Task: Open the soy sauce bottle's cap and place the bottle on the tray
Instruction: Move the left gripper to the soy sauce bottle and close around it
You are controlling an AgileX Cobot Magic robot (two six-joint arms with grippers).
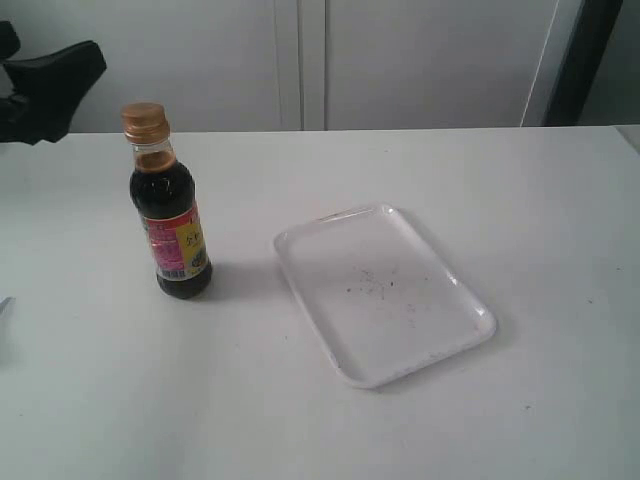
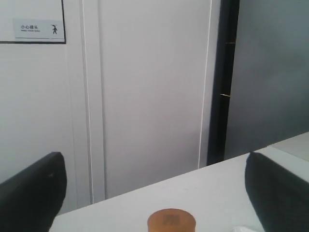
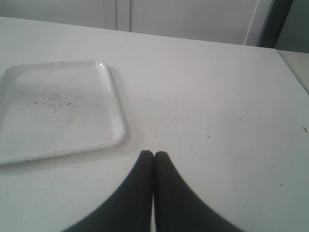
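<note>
The soy sauce bottle [image 1: 175, 235] stands upright on the white table, left of the tray [image 1: 330, 260], which has nothing on it but dark specks. The orange-brown cap [image 1: 145, 122] sits closed on the neck. One black finger [image 1: 70, 70] of my left gripper shows up beside and behind the cap, apart from it. In the left wrist view the cap [image 2: 171, 221] lies low between the widely spread fingers of the left gripper [image 2: 154, 193], which is open and touches nothing. My right gripper [image 3: 154, 155] is shut and empty over bare table beside the tray [image 3: 29, 130]. It is out of the exterior view.
A pale wall with door panels [image 1: 300, 60] runs behind the table's far edge. A dark post [image 1: 585, 60] stands at the back right. Another surface [image 1: 630, 135] adjoins the table's right end. A small sign [image 2: 37, 29] hangs on the wall.
</note>
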